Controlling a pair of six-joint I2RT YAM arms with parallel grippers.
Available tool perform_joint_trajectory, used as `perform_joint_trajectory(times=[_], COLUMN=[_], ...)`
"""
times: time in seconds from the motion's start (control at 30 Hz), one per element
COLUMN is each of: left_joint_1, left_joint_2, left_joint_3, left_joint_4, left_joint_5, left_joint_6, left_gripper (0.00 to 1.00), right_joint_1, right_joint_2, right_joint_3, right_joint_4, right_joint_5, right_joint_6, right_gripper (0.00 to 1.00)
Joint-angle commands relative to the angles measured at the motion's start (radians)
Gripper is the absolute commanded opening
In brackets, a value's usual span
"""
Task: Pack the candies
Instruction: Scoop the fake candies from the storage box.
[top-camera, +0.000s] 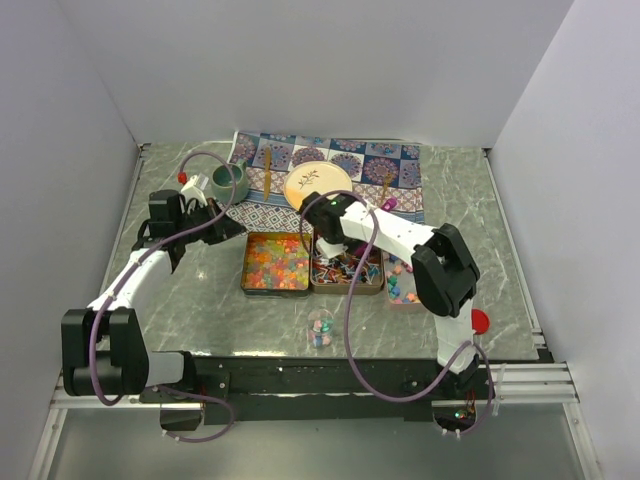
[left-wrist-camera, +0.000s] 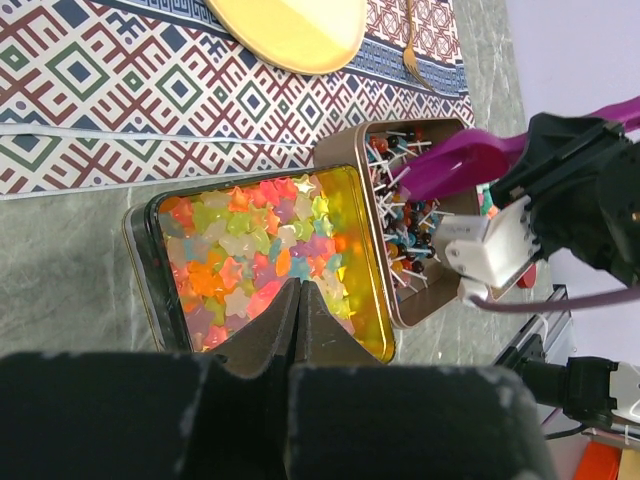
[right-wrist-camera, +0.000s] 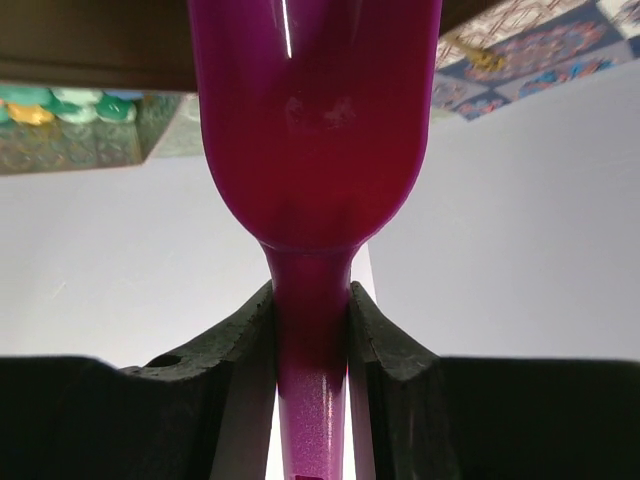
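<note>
Three open tins of candies sit side by side. The left tin (top-camera: 276, 262) holds orange-yellow gummies (left-wrist-camera: 250, 255), the middle tin (top-camera: 345, 270) lollipops (left-wrist-camera: 405, 215), and the right tin (top-camera: 402, 287) pastel pieces (right-wrist-camera: 60, 105). My left gripper (top-camera: 232, 228) is shut and empty, its tip (left-wrist-camera: 297, 290) hanging by the back left corner of the gummy tin. My right gripper (right-wrist-camera: 310, 320) is shut on the neck of the purple scoop (right-wrist-camera: 312, 130). The scoop's bowl (left-wrist-camera: 455, 160) lies over the middle tin.
A small clear jar (top-camera: 320, 330) with a few sweets stands near the front edge. The round red lid (top-camera: 480, 321) lies at the right. Behind the tins, a patterned mat (top-camera: 400, 160) carries a yellow plate (top-camera: 317, 184), a green cup (top-camera: 228, 181) and wooden cutlery (top-camera: 266, 170).
</note>
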Motion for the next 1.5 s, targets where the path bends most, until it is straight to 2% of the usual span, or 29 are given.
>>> perform_joint_trajectory(times=[0.0,0.37,0.6,0.9,1.03,1.07,1.13,1.3,1.47], left_joint_1=[-0.004,-0.004,-0.002,-0.002,0.02,0.049,0.073,0.103,0.1], left_joint_2=[-0.014,0.019,0.048,0.094,0.037,0.024,0.041,0.137,0.222], left_joint_3=[-0.004,0.02,0.052,0.095,0.042,0.023,-0.009,-0.021,-0.024], left_joint_4=[0.016,0.016,-0.012,-0.11,-0.176,-0.185,-0.229,-0.263,-0.239], left_joint_5=[0.012,-0.014,-0.039,-0.069,-0.308,-0.416,-0.462,-0.419,-0.37], left_joint_6=[0.018,0.036,0.058,0.105,0.084,0.072,0.069,0.034,-0.016], left_gripper=[0.01,0.01,0.01,0.01,0.01,0.01,0.01,0.01,0.01], right_joint_1=[0.028,0.044,0.036,0.019,0.008,0.007,0.007,0.01,0.027], right_joint_2=[0.018,-0.048,-0.031,-0.034,-0.038,-0.043,-0.045,-0.046,-0.106], right_joint_3=[0.029,-0.114,-0.128,-0.048,-0.022,-0.024,-0.033,-0.06,-0.192], right_joint_4=[-0.076,0.023,0.114,0.186,0.169,0.168,0.169,0.184,0.252], right_joint_5=[-0.148,-0.263,-0.341,-0.522,-0.53,-0.524,-0.519,-0.513,-0.496], right_joint_6=[0.055,0.017,0.011,0.028,0.057,0.06,0.068,0.072,-0.001], right_gripper=[0.0,0.0,0.0,0.0,0.0,0.0,0.0,0.0,0.0])
